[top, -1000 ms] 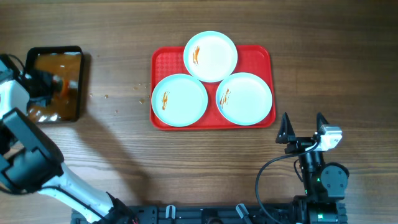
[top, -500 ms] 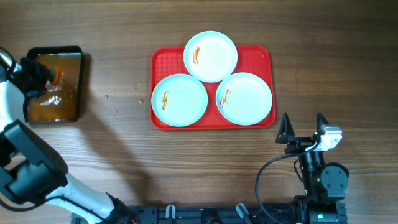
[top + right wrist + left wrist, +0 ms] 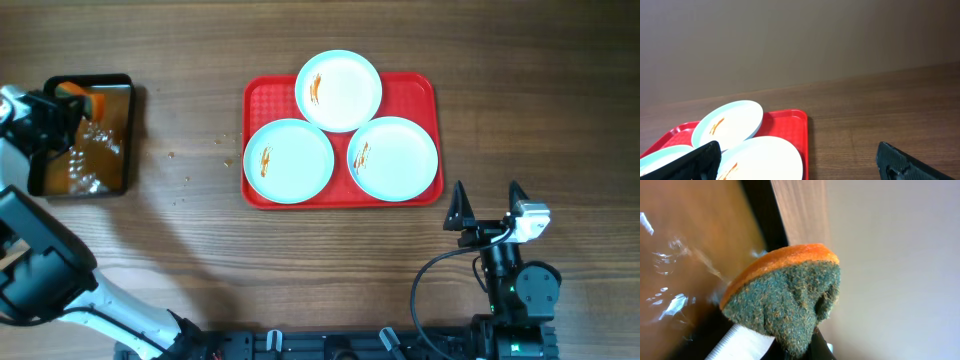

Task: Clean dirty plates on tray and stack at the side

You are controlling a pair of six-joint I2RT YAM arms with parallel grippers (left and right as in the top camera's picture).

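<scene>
three smeared plates on red tray

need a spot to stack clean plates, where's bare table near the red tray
Bare wood lies between the black tray of brown liquid and the red plastic tray, and right of it ahead of the open right gripper. Three pale round plates crowd the red tray.

Three plates lie on the tray, a smaller tray well to its left.

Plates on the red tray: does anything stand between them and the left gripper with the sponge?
Nothing visible does. From the left gripper, shut on the sponge over the black tray, to the nearest plate lies only bare table with small crumbs.
</scene>
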